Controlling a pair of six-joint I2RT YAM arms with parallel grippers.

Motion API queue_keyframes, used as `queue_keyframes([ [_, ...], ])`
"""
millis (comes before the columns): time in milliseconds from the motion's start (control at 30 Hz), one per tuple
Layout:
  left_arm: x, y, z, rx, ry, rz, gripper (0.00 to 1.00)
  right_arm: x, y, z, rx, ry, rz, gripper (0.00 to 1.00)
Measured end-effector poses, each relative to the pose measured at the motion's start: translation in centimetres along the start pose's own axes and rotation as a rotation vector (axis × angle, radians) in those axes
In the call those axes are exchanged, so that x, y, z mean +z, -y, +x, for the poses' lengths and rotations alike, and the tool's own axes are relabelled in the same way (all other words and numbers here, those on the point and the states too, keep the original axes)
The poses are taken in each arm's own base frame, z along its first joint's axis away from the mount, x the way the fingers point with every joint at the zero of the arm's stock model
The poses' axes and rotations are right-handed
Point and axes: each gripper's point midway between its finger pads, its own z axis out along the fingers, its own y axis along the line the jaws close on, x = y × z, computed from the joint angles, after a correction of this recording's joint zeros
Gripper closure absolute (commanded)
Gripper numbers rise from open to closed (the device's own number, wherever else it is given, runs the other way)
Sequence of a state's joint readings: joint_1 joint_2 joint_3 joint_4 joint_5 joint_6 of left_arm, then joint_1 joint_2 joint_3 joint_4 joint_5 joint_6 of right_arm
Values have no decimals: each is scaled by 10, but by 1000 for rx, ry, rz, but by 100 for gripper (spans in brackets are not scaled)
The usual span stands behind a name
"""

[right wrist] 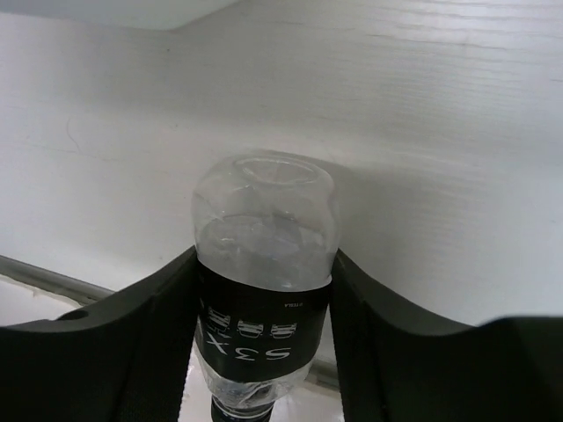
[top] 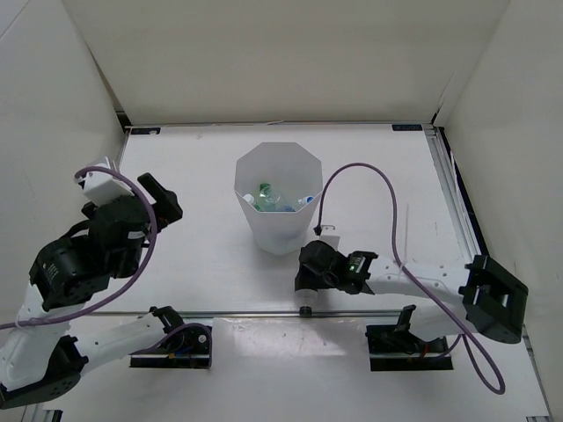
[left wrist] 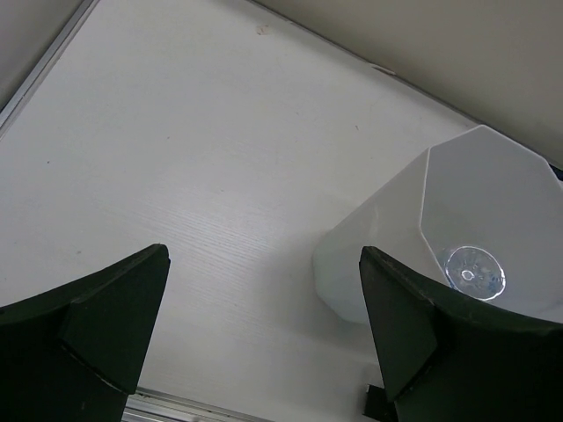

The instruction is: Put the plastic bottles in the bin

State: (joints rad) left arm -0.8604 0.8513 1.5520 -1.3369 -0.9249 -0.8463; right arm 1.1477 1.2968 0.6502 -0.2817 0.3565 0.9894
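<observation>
Your left arm [top: 79, 264] sits folded back at the left side. Its pincer [top: 163, 198] is held high, jaws spread wide (nothing between them). Your right arm [top: 422, 286] stretches low toward the left, its pincer [right wrist: 264, 290] clamped on both sides of a black-banded clear bottle [right wrist: 264, 224].

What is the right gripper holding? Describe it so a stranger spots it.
From the white faceted bin mid-table, look toward the arm bases to the right gripper. It clamps a clear bottle with a black, white-printed band, the only bottle outside the bin.
</observation>
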Motion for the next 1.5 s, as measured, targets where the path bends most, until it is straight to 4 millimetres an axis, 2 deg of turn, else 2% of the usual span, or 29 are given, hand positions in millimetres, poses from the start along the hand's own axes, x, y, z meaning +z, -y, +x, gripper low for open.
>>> queue_keyframes([
  [100, -2, -2, -1, -10, 4, 3, 0, -16, 3, -4, 2, -5, 30, 58],
  [133, -2, -3, -2, -17, 6, 3, 0, -26, 2, -7, 0, 2, 30, 63],
  [167, -3, -4, -2, -24, 8, 3, 0, -38, 0, -10, -5, 9, 23, 63],
  [267, -2, -11, 4, -41, 9, -7, 0, -91, -21, -32, -15, 64, -61, 63],
  [333, 1, -16, 14, -47, 2, -20, 0, -140, -48, -65, 1, 150, -178, 63],
  [400, 5, -21, 25, -51, -8, -35, 0, -195, -72, -112, 11, 280, -269, 65],
  [467, 10, -28, 42, -47, -25, -53, 0, -241, -92, -162, -6, 431, -322, 65],
  [533, 15, -35, 61, -31, -51, -75, 0, -278, -107, -211, -30, 574, -333, 65],
  [600, 19, -41, 78, -14, -78, -95, 0, -297, -119, -257, -56, 695, -300, 55],
  [633, 20, -43, 84, -11, -89, -100, 0, -300, -123, -277, -68, 741, -268, 49],
  [667, 21, -44, 89, -7, -101, -104, 0, -296, -126, -296, -85, 775, -223, 36],
  [733, 22, -45, 94, -9, -113, -106, 0, -275, -129, -321, -125, 791, -141, 18],
  [767, 21, -45, 95, -14, -117, -103, 0, -256, -131, -331, -157, 780, -100, 0],
  [833, 20, -45, 95, -22, -120, -96, 0, -214, -130, -341, -215, 727, -24, 0],
  [900, 19, -45, 95, -27, -122, -91, 0, -177, -123, -341, -270, 653, 53, 0],
  [933, 19, -45, 94, -30, -121, -88, 0, -165, -120, -340, -290, 623, 80, 0],
  [1000, 17, -43, 90, -42, -116, -80, 0, -156, -112, -332, -310, 573, 109, 0],
  [1067, 16, -42, 87, -62, -109, -72, 0, -167, -105, -327, -297, 551, 86, 0],
  [1133, 14, -44, 84, -92, -100, -64, 0, -188, -89, -325, -237, 536, 27, 0],
  [1233, 13, -50, 89, -124, -95, -62, 0, -232, -41, -332, -94, 541, -31, 0],
  [1300, 16, -56, 100, -121, -103, -78, 0, -253, -15, -334, -31, 538, -63, 0],
  [1400, 25, -62, 118, -69, -125, -128, 0, -258, -13, -313, -31, 448, -220, 0],
  [1500, 36, -61, 124, -5, -112, -194, 0, -240, -12, -281, -32, 307, -326, 0],
])
